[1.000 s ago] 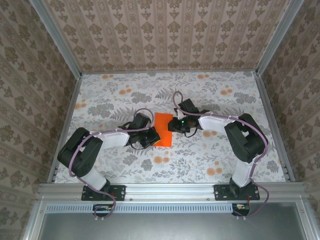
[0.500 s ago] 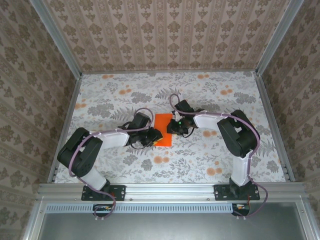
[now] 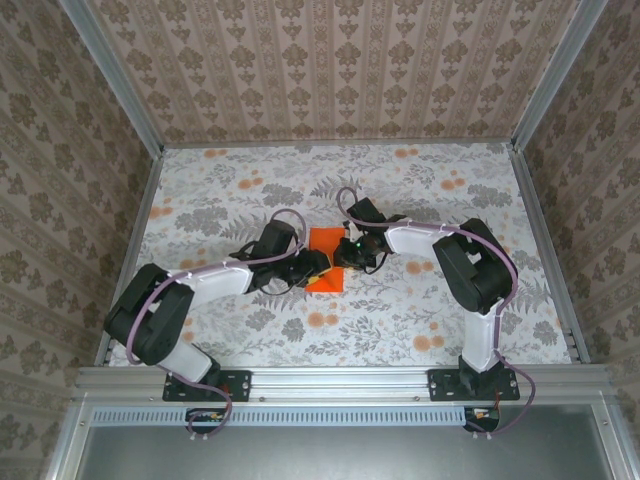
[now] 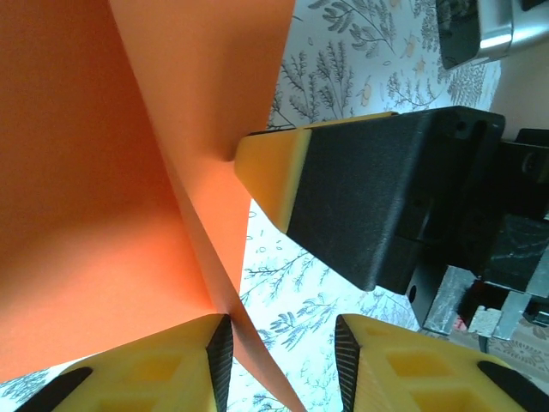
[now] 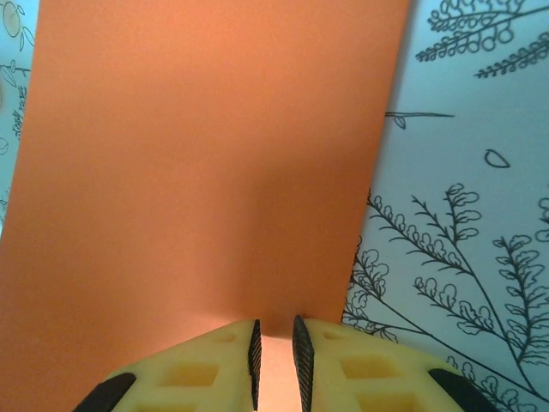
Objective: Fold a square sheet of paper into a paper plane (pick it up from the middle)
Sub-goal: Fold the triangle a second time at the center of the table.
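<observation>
The square sheet of paper [image 3: 325, 243] is vivid orange and lies on the flowered table [image 3: 420, 320] between both arms. My left gripper [image 3: 312, 267] sits at its near left side, my right gripper [image 3: 350, 253] at its right edge. In the left wrist view the paper [image 4: 103, 172] is creased, and a raised flap runs down between my open left gripper [image 4: 281, 360], against the left finger [image 4: 146, 373]. The right gripper's yellow fingertip [image 4: 270, 167] touches the sheet's edge. In the right wrist view my right gripper [image 5: 274, 352] is shut, its tips down on the paper [image 5: 206, 154].
Patterned walls enclose the table on three sides, with aluminium posts [image 3: 148, 140] at the corners. The arm bases are bolted to a rail [image 3: 340, 378] along the near edge. Bare table lies all around the paper.
My left gripper has slid right, under the paper's near left edge, and lifted a flap, so less orange shows. My right gripper has come down onto the sheet.
</observation>
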